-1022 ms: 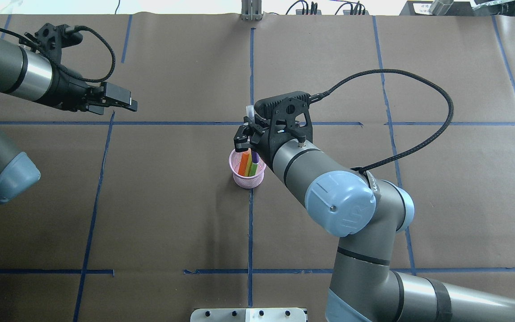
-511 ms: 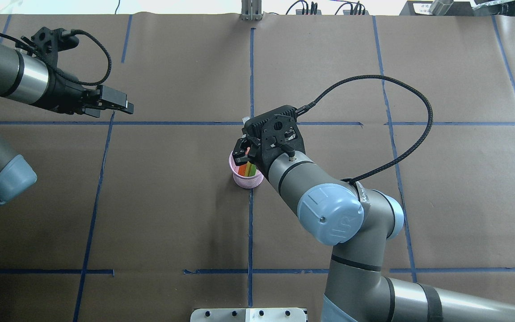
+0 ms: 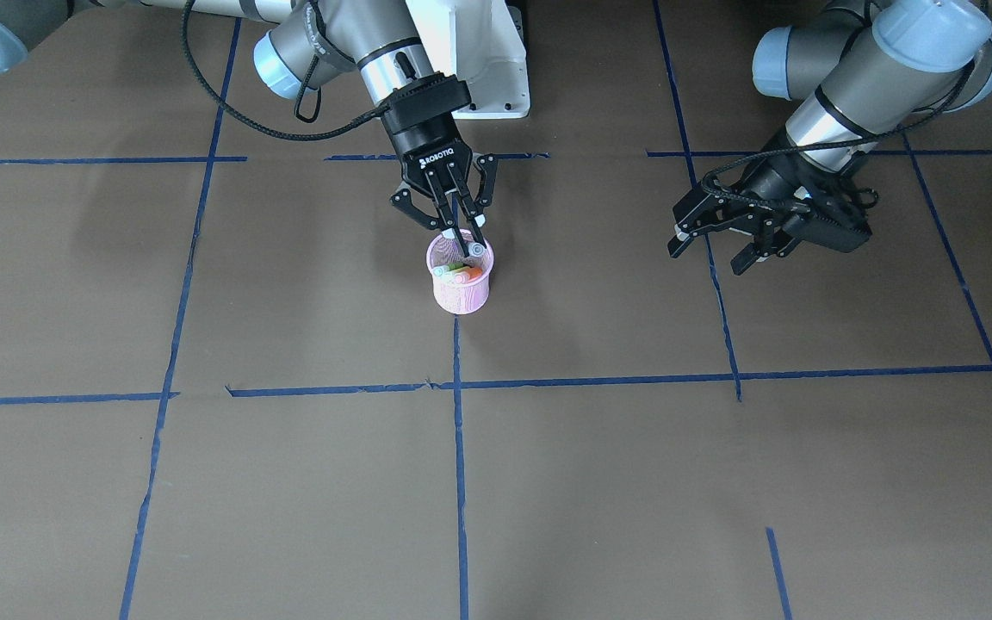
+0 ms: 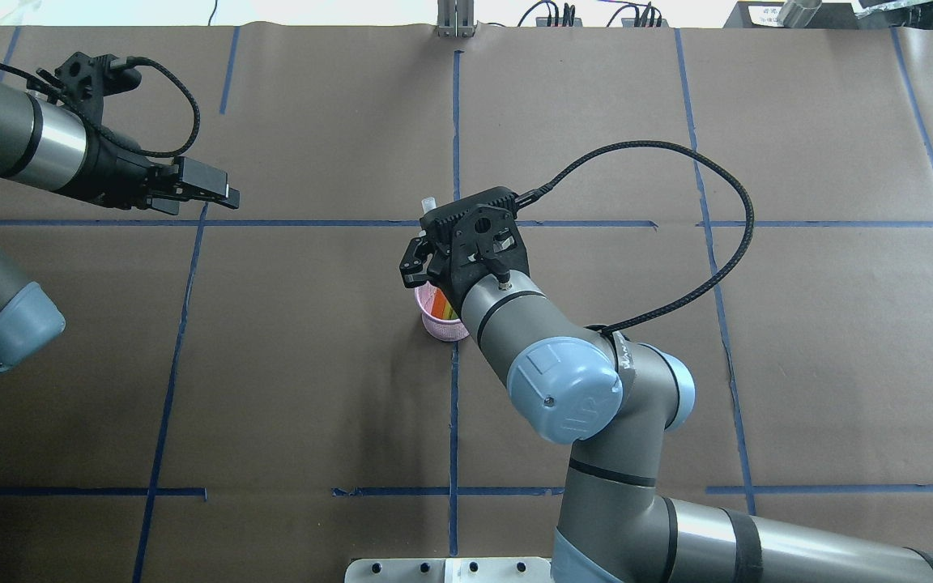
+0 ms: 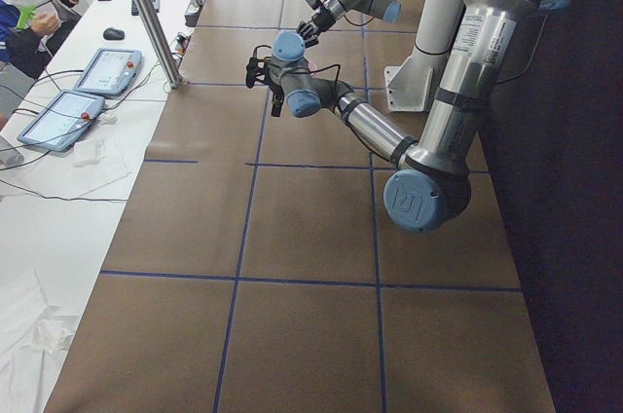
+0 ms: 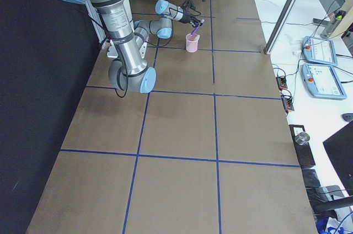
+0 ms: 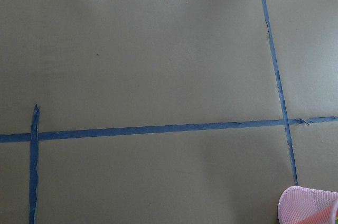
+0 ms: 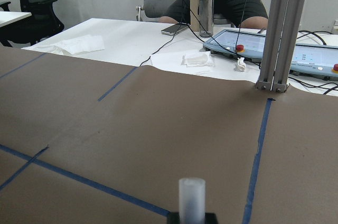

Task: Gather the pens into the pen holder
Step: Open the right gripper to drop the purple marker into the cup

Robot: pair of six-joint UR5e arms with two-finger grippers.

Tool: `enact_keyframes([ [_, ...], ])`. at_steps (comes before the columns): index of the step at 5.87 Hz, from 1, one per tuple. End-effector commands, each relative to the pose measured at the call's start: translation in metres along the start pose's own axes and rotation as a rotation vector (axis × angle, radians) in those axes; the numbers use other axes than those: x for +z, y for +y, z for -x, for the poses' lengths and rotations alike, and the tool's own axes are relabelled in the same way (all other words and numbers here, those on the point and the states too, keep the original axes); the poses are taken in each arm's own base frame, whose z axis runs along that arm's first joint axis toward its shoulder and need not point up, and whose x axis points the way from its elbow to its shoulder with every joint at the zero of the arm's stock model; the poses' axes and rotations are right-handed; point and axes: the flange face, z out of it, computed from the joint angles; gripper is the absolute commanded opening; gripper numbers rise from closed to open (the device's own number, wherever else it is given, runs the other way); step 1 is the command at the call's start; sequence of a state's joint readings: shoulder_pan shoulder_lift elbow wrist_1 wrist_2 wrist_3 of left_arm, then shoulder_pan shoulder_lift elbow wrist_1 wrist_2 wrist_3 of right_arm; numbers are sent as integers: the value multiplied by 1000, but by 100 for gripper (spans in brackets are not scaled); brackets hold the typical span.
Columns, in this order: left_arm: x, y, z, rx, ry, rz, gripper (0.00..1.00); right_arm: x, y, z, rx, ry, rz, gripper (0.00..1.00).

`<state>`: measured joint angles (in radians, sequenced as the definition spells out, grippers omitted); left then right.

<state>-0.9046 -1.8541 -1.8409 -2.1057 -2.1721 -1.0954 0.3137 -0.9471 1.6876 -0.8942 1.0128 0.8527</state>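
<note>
Paper, brown and crossed by blue tape lines [image 3: 599, 379], covers the table [image 3: 289, 482]. Front-facing view: the pink pen holder [image 3: 460, 294] stands upper centre with pens [image 3: 461, 275] inside. The right gripper [image 3: 465, 241] pinches a purple pen [image 3: 477, 249] at its rim. The left gripper [image 3: 711, 252] hangs spread open at upper right, well apart. Right wrist view: desks [image 8: 158, 39] and chairs [image 8: 37, 7] lie beyond the table's far edge.

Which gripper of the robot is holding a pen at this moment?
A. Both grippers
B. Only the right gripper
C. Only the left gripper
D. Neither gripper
B: the right gripper is shut on the purple pen at the pink pen holder, while the left gripper is open and empty, away to the side.
</note>
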Motion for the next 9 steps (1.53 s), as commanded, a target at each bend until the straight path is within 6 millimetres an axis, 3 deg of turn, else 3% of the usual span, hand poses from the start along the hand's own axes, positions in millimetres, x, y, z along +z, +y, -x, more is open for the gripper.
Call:
enact_keyframes([
  [1,0,0,1,-1,-2,0,100,3,10,-2,8,-9,-11,0],
  [2,1,1,0,-1,-1,2,100,3,14,-3,0,-9,-5,0],
  [3,1,1,0,-1,-1,2,100,2,19,-2,-7,-9,2,13],
  [4,1,1,0,-1,-1,2,100,2,21,-3,2,1,-9,98],
  [6,1,1,0,-2,-3,4,100,-10,3,8,9,-25,-28,100],
  [7,2,0,2,-2,-4,3,100,-10,-8,2,3,-56,12,100],
  [8,-1,-1,3,-8,4,19,100,-16,-31,-10,15,-104,50,100],
  [9,-21,-11,18,16,20,42,100,-26,-64,-29,8,-105,118,100],
])
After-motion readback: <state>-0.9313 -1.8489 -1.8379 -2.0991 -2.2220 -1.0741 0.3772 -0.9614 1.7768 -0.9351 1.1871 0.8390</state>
